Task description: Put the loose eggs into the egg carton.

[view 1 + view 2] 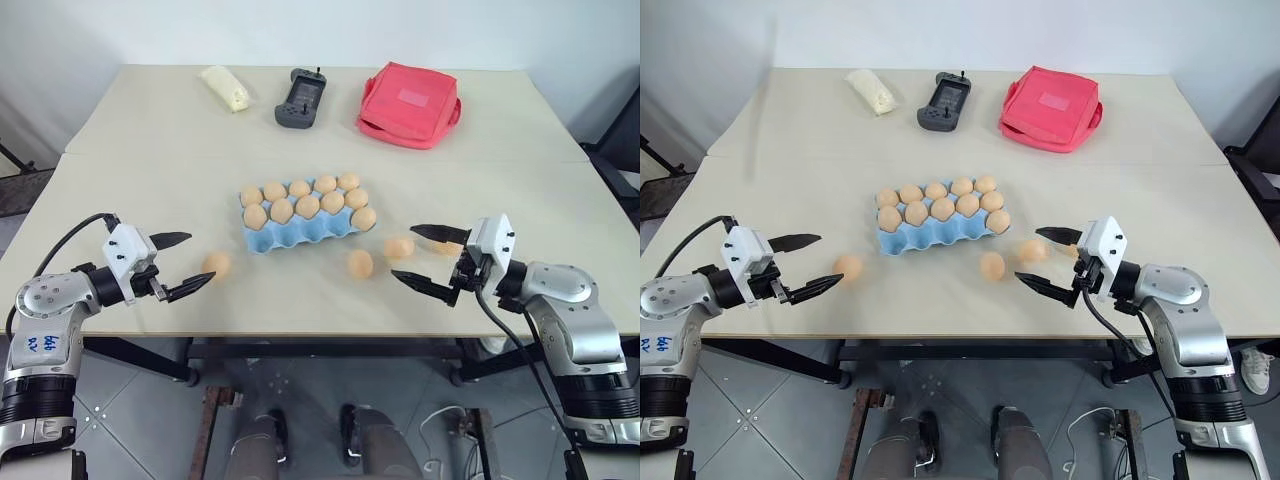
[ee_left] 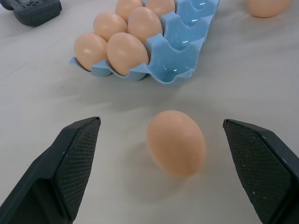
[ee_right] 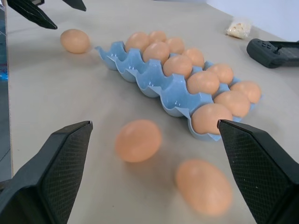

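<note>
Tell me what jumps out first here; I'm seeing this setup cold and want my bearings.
The light blue egg carton at the table's middle draws the eye: its two far rows hold tan eggs and its near row is empty but for one egg at the right end. Four loose eggs lie on the table in front of it, one before the open left gripper, three near the open right gripper. A red pouch sits at the far edge.

The small tan-orange loose egg nearest the right gripper is partly hidden behind its upper black finger in the head views. In the right wrist view, two eggs in the foreground are blurred. The light blue moulded egg carton is cut off by the left wrist view's edge, as is the dark grey handheld controller. The controller's markings are too small to read.
</note>
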You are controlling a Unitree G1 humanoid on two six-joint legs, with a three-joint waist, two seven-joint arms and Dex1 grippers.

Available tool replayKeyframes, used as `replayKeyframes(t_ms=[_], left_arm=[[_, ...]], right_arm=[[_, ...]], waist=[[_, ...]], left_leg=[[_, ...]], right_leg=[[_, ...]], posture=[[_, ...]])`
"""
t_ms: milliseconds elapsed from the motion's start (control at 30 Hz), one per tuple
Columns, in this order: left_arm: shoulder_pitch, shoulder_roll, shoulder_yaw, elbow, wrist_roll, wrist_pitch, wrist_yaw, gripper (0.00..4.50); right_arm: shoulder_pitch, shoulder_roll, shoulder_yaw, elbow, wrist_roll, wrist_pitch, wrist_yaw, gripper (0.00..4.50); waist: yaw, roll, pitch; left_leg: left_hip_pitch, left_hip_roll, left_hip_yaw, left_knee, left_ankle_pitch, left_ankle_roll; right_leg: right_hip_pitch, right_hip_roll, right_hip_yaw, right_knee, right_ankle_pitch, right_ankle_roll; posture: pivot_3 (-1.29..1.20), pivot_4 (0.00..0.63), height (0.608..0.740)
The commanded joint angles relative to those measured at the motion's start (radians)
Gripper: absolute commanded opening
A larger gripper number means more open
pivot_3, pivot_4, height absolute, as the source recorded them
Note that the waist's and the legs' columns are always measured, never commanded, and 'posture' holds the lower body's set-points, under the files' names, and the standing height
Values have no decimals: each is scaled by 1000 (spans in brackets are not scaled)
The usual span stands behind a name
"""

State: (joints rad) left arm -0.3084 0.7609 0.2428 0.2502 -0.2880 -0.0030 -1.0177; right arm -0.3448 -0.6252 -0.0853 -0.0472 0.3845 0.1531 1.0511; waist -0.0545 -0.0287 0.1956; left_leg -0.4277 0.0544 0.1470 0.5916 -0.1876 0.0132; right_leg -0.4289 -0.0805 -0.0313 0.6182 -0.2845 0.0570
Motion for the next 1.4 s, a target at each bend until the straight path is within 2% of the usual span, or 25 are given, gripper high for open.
replayKeyframes(t_ms=[33, 133, 400, 600, 833, 967, 1167, 1267, 1400], left_arm=[[-16, 2, -1, -53, -27, 14, 1, 4486], [-20, -14, -12, -89, -50, 43, -5, 4486], [-35, -75, -106, -219, -68, 67, -32, 4486], [-54, -85, -173, -251, -78, 78, -82, 4486], [-67, -95, -179, -238, -78, 84, -82, 4486], [-58, -96, -168, -233, -76, 78, -71, 4486], [-37, -94, -153, -254, -81, 82, -54, 4486], [-17, -91, -142, -271, -86, 85, -43, 4500], [-1, -88, -123, -278, -96, 93, -28, 4500]], right_arm=[[-14, 6, -13, -16, 4, -23, -23, 4500], [-1, 4, -39, -21, 3, -21, -55, 4500], [135, -12, -217, 18, 10, 4, -208, 4500], [175, -16, -212, 86, -79, 19, -320, 4500], [17, -5, -136, 178, -93, 54, -313, 4500], [-133, 3, -64, 371, -145, 69, -305, 4500], [-274, 26, -36, 644, -197, 11, -324, 4500], [-315, 33, -40, 726, -197, -28, -296, 3896], [-325, 38, -42, 682, -162, -39, -228, 2500]], waist=[[0, 0, 0], [0, 0, 0], [18, 0, 0], [14, 0, 0], [-6, 0, 0], [-5, 0, 0], [-1, 0, 0], [-3, 0, 0], [-4, 0, 0]], left_leg=[[0, 0, 0, 0, 0, 0], [0, 0, 0, 0, 0, 0], [0, 0, 0, 0, 0, 0], [1, 0, 1, 2, 0, 0], [2, 0, 1, 6, 1, 1], [2, 0, 2, 6, 1, 2], [1, -1, 1, 6, 1, 2], [1, -1, 2, 6, 1, 1], [1, 0, 2, 6, 1, 1]], right_leg=[[0, 0, 0, 0, 0, 0], [0, 0, 0, 0, 1, 1], [0, 0, 0, 0, 1, 2], [1, 1, 2, 0, 0, -1], [2, 3, 4, 2, 1, -1], [2, 3, 4, 3, 1, -1], [1, 2, 3, 3, 2, 2], [1, 2, 4, 3, 4, 4], [1, 2, 3, 3, 4, 5]], posture=[[0, 150, 740], [0, 150, 740], [0, 150, 740], [0, 150, 740], [0, 150, 740], [0, 150, 740], [0, 150, 740], [0, 150, 740], [0, 150, 740]])
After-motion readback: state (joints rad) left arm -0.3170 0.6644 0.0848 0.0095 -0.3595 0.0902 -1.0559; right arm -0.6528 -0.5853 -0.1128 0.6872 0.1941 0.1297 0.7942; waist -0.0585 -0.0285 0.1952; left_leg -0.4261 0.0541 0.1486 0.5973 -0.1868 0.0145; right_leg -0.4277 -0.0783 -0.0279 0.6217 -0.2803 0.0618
